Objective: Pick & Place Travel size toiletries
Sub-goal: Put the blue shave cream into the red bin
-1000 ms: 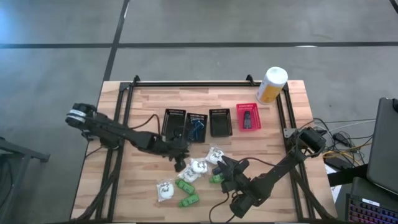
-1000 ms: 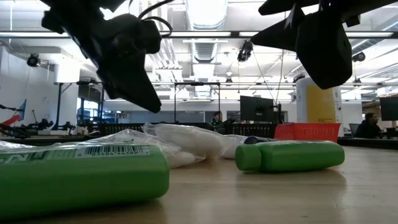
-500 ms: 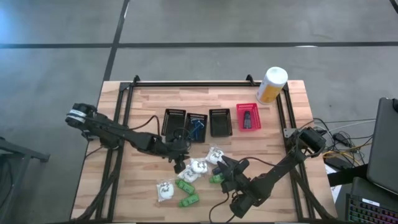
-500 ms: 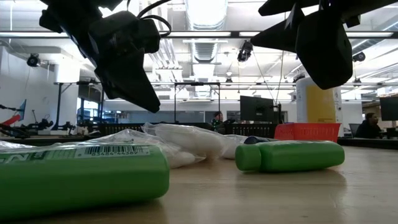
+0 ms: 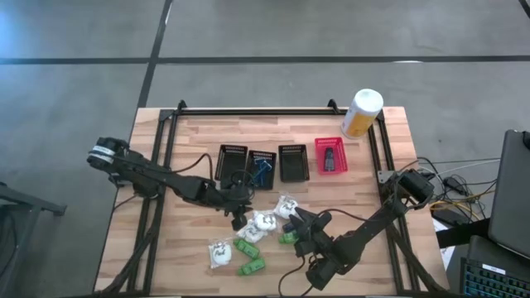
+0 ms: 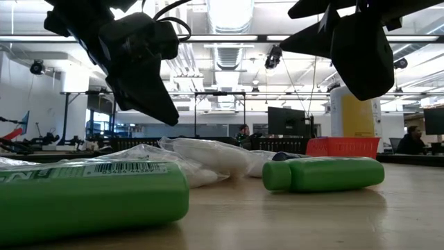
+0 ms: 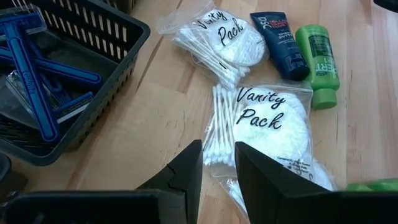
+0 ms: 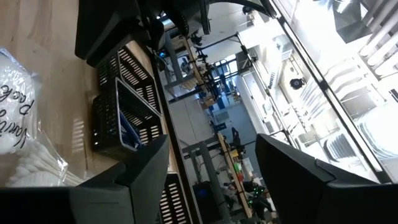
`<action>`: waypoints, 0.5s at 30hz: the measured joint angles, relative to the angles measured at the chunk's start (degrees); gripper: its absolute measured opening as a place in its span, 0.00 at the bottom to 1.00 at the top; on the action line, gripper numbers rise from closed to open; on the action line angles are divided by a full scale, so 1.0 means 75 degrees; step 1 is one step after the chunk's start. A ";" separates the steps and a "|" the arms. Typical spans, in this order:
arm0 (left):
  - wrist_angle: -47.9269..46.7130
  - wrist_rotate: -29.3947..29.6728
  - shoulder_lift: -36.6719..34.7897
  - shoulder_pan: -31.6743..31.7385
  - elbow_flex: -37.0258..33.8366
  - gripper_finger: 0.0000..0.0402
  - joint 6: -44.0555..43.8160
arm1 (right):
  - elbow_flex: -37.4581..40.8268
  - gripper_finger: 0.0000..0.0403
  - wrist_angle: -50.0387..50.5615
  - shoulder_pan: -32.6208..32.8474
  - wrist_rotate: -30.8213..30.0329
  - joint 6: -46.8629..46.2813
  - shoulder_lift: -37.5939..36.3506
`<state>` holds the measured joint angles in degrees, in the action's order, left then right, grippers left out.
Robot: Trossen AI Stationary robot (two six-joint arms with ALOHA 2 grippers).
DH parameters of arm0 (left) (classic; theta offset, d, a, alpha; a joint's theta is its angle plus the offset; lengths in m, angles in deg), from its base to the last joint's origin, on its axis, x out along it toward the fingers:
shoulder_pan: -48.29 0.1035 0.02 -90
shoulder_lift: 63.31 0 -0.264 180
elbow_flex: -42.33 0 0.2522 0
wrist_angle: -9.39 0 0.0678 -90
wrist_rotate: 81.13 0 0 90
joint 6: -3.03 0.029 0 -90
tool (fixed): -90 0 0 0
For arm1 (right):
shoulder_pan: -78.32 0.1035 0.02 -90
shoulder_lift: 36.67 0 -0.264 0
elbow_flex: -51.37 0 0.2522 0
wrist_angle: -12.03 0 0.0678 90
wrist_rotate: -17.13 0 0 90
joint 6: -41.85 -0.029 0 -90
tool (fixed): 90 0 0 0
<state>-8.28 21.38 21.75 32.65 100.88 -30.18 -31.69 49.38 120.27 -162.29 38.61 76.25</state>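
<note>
The travel size toiletries lie loose on the near middle of the table: white clear-wrapped "Vanity Pack" bags (image 5: 262, 223) (image 7: 273, 124), a second bag (image 7: 230, 37), a dark tube (image 7: 280, 37) and green tubes (image 5: 245, 247) (image 6: 322, 173). Most rest flat on the wood. My left gripper (image 5: 241, 218) (image 7: 217, 163) hovers above the nearer bag's cotton swabs, slanting down, open by a narrow gap with nothing between the fingers. My right gripper (image 5: 294, 222) (image 8: 214, 168) hangs level above the pile's right side, partly open and holding nothing.
Behind the pile, toward the far edge, three black mesh baskets stand in a row, and one (image 7: 118, 37) holds blue razors. A red basket (image 5: 330, 155) stands to their right. A tall white-and-yellow canister (image 5: 362, 112) stands at the far right corner. Bare wood lies at the near left.
</note>
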 joint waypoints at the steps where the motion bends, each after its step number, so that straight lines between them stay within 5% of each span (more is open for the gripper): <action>1: 0.0000 0.0000 0.0000 0.0000 0.0000 0.25 0.0000 | 0.0000 0.58 0.0000 0.0000 -0.0001 0.0000 0.0000; 15: 0.0001 0.0000 0.0000 0.0000 0.0000 0.25 0.0000 | 0.0000 0.61 -0.0001 0.0006 -0.0011 -0.0038 0.0000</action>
<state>-8.27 21.38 21.75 32.65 100.88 -30.18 -31.69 49.37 120.31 -162.38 38.33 76.25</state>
